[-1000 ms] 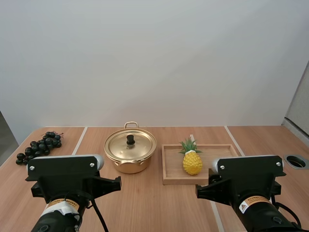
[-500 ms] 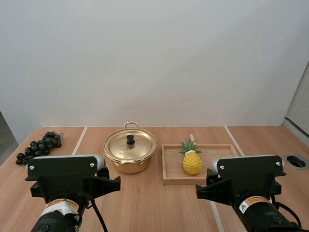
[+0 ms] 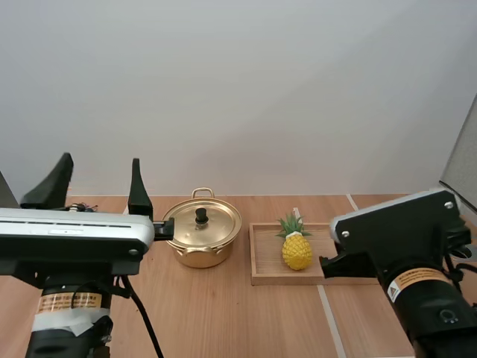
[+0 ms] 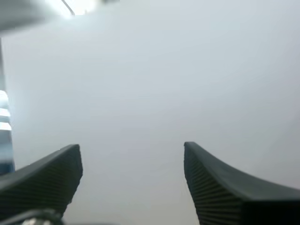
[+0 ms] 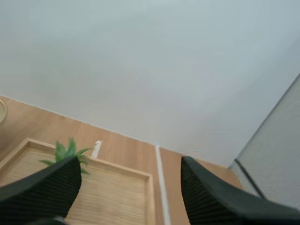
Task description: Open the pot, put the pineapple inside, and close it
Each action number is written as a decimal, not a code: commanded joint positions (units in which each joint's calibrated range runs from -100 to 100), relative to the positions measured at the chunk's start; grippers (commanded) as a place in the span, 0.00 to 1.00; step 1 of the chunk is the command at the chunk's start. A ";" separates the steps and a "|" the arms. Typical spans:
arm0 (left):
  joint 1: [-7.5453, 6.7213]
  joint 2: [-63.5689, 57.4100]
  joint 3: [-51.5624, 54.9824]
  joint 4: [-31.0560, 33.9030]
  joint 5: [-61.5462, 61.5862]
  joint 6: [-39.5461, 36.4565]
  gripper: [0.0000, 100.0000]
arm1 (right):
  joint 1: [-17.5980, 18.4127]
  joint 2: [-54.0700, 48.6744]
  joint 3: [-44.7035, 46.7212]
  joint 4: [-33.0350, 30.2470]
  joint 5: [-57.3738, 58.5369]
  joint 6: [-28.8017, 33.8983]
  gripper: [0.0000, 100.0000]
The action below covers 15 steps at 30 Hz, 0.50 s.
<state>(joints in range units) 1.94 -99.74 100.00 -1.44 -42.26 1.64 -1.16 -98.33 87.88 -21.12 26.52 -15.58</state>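
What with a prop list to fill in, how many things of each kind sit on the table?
Pot, lid on: 1
Pineapple: 1
Tray: 1
Grapes, a bunch, mostly hidden: 1
Total: 4

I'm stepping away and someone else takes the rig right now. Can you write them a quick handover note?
Left gripper: open, empty.
Right gripper: open, empty, facing the wooden tray.
Pot: on the table, lid on.
Pineapple: on the tray, right of the pot.
Done: nothing yet.
Left: take the lid off, put the pineapple in, close the pot.
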 commanded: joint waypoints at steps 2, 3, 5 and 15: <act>-0.21 -0.26 0.00 0.01 -19.14 12.45 1.00 | -0.13 0.36 -6.21 -4.98 4.83 -0.31 1.00; -0.21 -0.26 0.00 0.01 -20.34 12.61 1.00 | -0.13 0.51 -6.77 -5.11 5.08 -0.31 1.00; -0.21 -0.26 0.00 0.01 -17.85 12.61 1.00 | -0.13 1.63 -9.64 -5.27 4.35 -0.31 1.00; -0.21 12.03 -22.76 3.77 39.71 4.41 1.00 | -0.13 8.18 -14.47 -4.87 8.35 -1.04 1.00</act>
<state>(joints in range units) 1.94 -92.12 81.99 0.00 -11.09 7.22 -1.16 -91.45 75.22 -25.91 32.68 -15.79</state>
